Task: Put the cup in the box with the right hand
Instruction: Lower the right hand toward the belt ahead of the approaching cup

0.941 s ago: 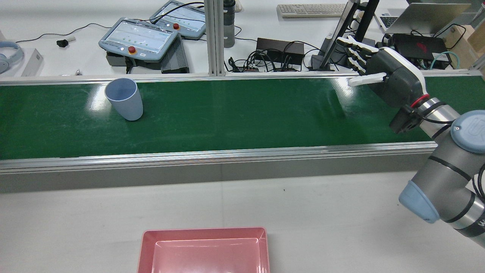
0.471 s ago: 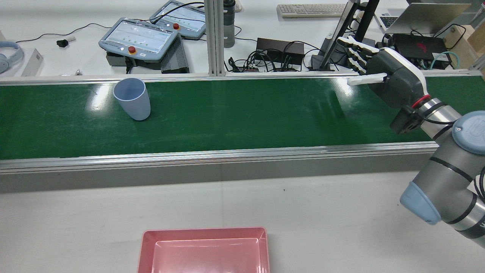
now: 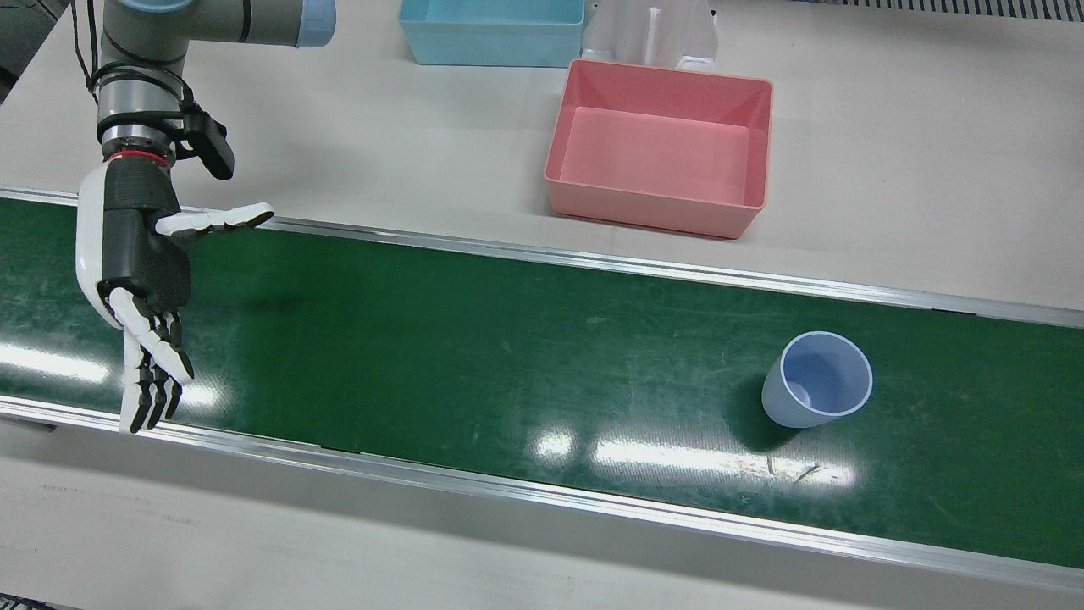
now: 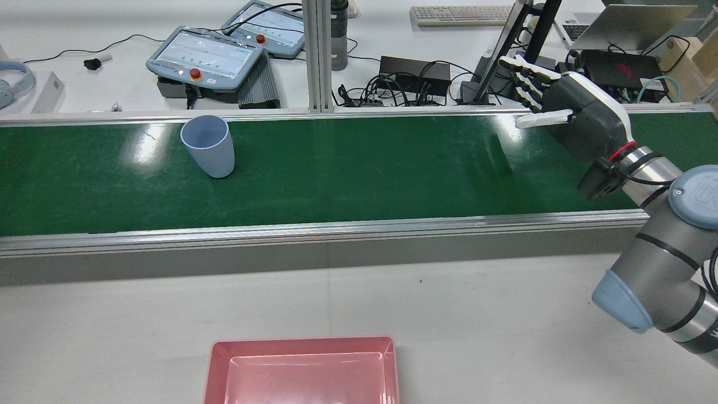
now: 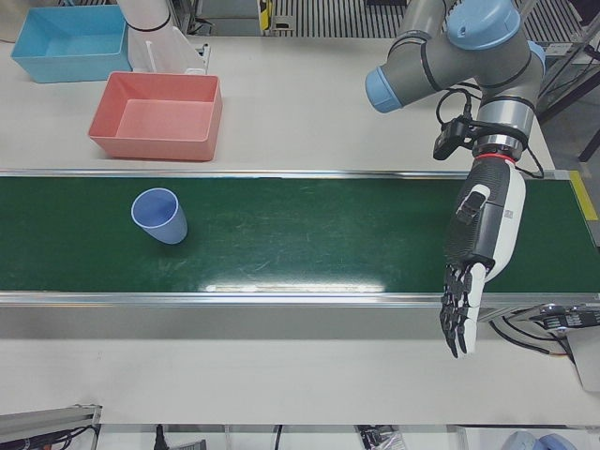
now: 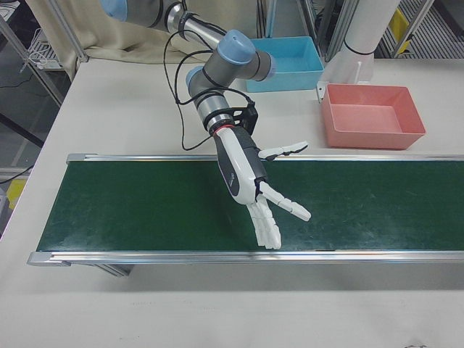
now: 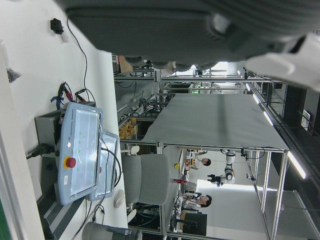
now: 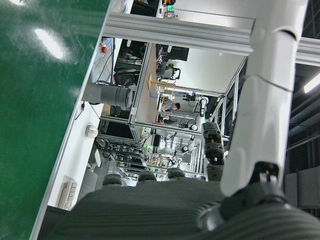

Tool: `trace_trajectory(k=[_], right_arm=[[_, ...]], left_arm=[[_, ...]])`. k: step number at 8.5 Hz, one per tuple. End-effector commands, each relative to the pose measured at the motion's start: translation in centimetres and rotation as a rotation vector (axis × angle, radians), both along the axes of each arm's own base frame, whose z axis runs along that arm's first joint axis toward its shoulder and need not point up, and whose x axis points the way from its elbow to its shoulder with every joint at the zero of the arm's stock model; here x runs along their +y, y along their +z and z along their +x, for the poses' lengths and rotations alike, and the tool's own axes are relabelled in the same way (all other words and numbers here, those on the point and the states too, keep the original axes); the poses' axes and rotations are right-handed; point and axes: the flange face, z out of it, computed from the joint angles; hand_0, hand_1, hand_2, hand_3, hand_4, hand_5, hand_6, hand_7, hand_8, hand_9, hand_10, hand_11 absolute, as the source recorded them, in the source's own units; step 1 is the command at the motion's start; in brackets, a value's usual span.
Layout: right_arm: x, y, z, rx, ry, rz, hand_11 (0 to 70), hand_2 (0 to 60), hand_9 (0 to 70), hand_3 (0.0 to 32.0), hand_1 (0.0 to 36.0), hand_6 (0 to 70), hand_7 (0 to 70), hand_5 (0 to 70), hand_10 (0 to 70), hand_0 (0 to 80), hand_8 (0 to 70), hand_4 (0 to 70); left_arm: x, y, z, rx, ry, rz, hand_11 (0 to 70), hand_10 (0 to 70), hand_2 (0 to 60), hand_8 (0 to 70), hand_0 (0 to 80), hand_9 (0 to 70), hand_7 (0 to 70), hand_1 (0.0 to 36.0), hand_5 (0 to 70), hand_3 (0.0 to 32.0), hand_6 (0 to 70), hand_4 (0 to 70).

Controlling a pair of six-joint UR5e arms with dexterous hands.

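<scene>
Since the cup [image 3: 817, 379] looks like thin, stiff plastic, judge it light and easy to tip or knock along the belt [image 3: 474, 356], with smooth and probably slippery walls. It tapers to a narrower base and stands upright, mouth up, so the best hold is likely a wrap around the side wall about mid-height, thumb opposite the fingers, not pinching the rim.

Right hand [image 3: 135, 263] is wide open and empty: fingers [image 3: 151, 373] stretched out nearly straight, thumb [image 3: 222, 219] splayed off to the side, palm facing along the belt toward the cup. It hovers over the belt and touches nothing that can be seen; whether its fingertips graze the far rail can't be told.

Cup is well apart from the hand, far down the belt on the thumb side, with nothing between them. Pink box [image 3: 660, 148] sits off the belt on the white table [image 3: 931, 169], on the wrist side of the hand and away toward the cup's end. Blue bin [image 3: 491, 32] lies just beyond the box.

Left hand: only a blurred dark edge in its own camera, so its state can't be told.
</scene>
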Motion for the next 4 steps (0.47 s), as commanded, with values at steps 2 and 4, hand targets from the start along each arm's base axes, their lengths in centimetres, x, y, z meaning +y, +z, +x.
trace_trajectory(k=[2,4], right_arm=[[0.02,0.12,-0.22,0.001,-0.004,-0.001,0.0,0.0,0.0,0.0,19.2,1.5,0.0,6.0,0.0,56.9,0.0,1.7],[0.02,0.26,-0.33,0.003,-0.005,-0.004,0.0,0.0,0.0,0.0,19.5,1.5,0.0,6.0,0.0,56.6,0.0,1.2]], left_arm=[[0.00,-0.01,0.02,0.000,0.000,0.000,0.0,0.0,0.0,0.0,0.0,0.0,0.0,0.0,0.0,0.0,0.0,0.0],[0.00,-0.01,-0.07,0.000,-0.002,0.000,0.0,0.0,0.0,0.0,0.0,0.0,0.0,0.0,0.0,0.0,0.0,0.0]])
